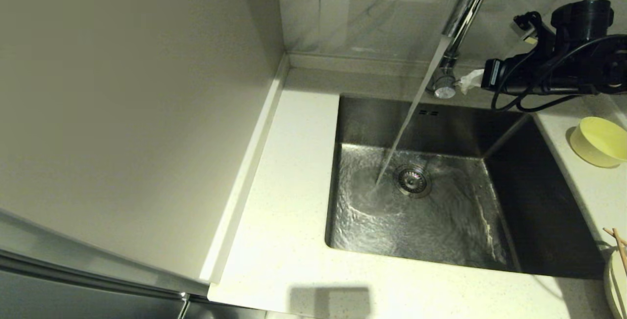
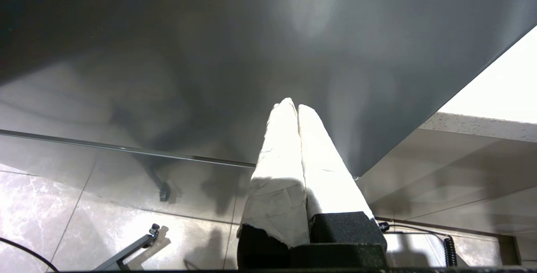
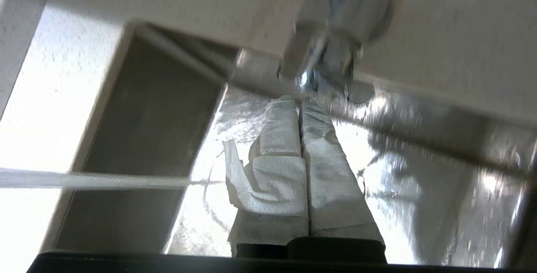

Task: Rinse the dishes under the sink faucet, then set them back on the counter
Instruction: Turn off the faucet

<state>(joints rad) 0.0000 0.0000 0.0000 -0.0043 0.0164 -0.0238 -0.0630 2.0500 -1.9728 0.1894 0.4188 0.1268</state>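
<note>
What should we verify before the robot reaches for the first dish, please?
1. Water running from the sink faucet: ok.
2. Sink basin free of dishes: ok.
3. Yellow bowl on the counter, within view: ok.
4. Plate and chopsticks fully visible: not ok, cut off at the edge.
5. Right claw empty, shut, beside the faucet base: ok.
6. Left claw parked, shut: ok.
</note>
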